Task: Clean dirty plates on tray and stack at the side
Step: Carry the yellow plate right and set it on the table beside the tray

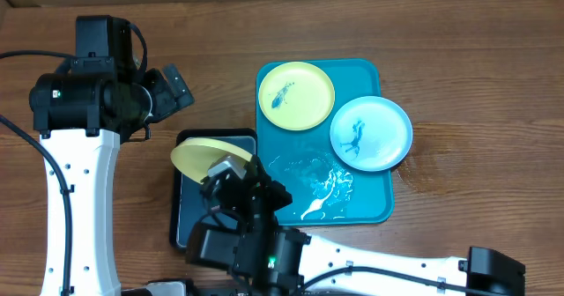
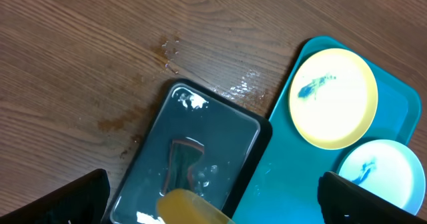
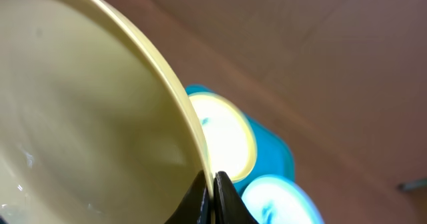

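My right gripper [image 3: 212,183] is shut on the rim of a yellow-green plate [image 3: 87,117] and holds it tilted over a black tray [image 1: 189,212]. In the overhead view that held plate [image 1: 198,153] lies just left of the turquoise tray [image 1: 370,203]. A second yellow-green plate [image 1: 295,95] with a blue smear rests in the tray's far left corner. A pale blue plate [image 1: 371,133], also smeared, overhangs the tray's right rim. My left gripper [image 2: 213,184] hangs open high above the bare wood beyond the black tray [image 2: 187,137], with nothing between its fingers [image 2: 73,197].
The black tray holds a shallow pool of water. Water is also pooled on the turquoise tray's floor [image 1: 322,186]. A few wet spots [image 2: 170,54] mark the wood tabletop beyond the black tray. My left arm [image 1: 84,155] stands along the table's left side.
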You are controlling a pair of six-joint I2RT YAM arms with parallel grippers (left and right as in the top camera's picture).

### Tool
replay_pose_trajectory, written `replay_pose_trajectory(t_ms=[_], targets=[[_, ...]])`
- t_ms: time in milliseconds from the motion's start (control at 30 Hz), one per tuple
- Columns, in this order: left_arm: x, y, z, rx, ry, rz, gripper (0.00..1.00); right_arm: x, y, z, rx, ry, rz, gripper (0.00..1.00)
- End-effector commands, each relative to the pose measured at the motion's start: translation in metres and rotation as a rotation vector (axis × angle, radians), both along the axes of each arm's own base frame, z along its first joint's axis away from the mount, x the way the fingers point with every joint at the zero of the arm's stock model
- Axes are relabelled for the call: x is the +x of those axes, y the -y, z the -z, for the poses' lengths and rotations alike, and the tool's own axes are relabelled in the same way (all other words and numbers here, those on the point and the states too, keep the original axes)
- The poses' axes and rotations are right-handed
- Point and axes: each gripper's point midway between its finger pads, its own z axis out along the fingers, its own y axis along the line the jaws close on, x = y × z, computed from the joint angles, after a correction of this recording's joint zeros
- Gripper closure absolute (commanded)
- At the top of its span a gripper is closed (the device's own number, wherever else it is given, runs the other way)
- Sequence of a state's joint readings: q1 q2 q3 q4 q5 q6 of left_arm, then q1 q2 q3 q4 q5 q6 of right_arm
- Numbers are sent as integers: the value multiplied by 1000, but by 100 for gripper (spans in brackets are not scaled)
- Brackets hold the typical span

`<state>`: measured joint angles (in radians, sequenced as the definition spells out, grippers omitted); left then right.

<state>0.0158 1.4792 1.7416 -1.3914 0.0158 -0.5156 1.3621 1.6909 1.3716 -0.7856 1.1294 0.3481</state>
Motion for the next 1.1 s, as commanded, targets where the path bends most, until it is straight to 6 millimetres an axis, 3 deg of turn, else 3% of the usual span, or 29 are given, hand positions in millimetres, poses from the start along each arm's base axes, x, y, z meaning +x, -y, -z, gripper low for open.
replay_pose_trajectory(t_ms=[0, 133, 200, 300, 400, 533, 633, 733, 833, 933, 1067], targets=[[1, -3, -10, 4, 29, 11, 0, 13, 9, 21, 223, -193, 98, 96], [-1, -3, -9, 7, 23, 10, 0, 26, 39, 61, 371, -497, 266, 96], [-1, -3, -9, 8, 24, 10, 0, 33, 50, 69, 450, -651, 306, 96], [0, -3, -9, 8, 28, 9, 0, 46, 68, 63, 592, -808, 336, 96], [0, -3, -9, 8, 27, 10, 0, 72, 103, 45, 731, -872, 354, 96], [0, -3, -9, 8, 27, 10, 0, 109, 188, 35, 853, -817, 539, 96], [0, -3, -9, 8, 27, 10, 0, 123, 278, 43, 915, -767, 775, 96], [0, -3, -9, 8, 27, 10, 0, 122, 360, 52, 946, -695, 993, 96], [0, -3, -9, 7, 27, 10, 0, 103, 450, 71, 981, -614, 1262, 96], [0, -3, -9, 7, 27, 10, 0, 83, 486, 95, 1014, -628, 1397, 96], [0, -3, -9, 7, 27, 10, 0, 57, 500, 138, 1016, -730, 1518, 96]])
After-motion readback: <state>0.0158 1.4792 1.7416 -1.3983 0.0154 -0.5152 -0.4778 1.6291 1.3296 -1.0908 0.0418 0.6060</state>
